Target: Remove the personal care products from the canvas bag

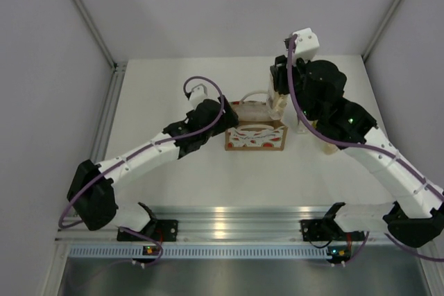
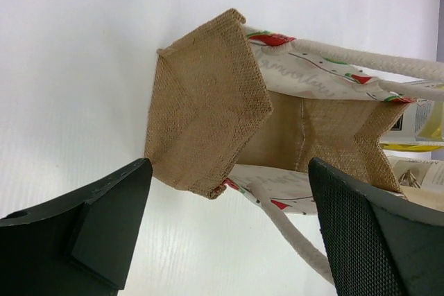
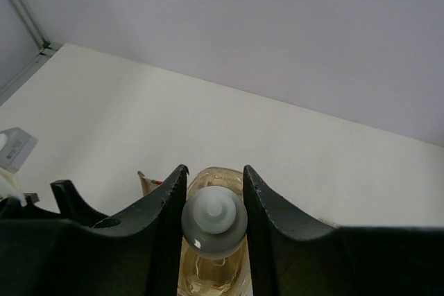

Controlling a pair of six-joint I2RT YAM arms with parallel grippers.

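Showing coarse, open tan-brown weave on the boxy canvas bag (image 2: 208, 102), with a creased inward fold on the side, white-and-red printed faces and thick white rope handles (image 2: 295, 240). Sitting in the middle of the smooth white table (image 1: 173, 88), between both arms. Presenting the left gripper (image 2: 229, 171) with fingers wide apart, gripping nothing, just beside the bag's side. Clamping the right gripper (image 3: 215, 171) on 1 glossy amber bottle (image 3: 211, 268) with a round pale cap (image 3: 214, 221), at the bag's right end. Glimpsing yellow and white labels (image 2: 423, 136) past the bag's mouth, cut off at the edge and too partial for identifying.
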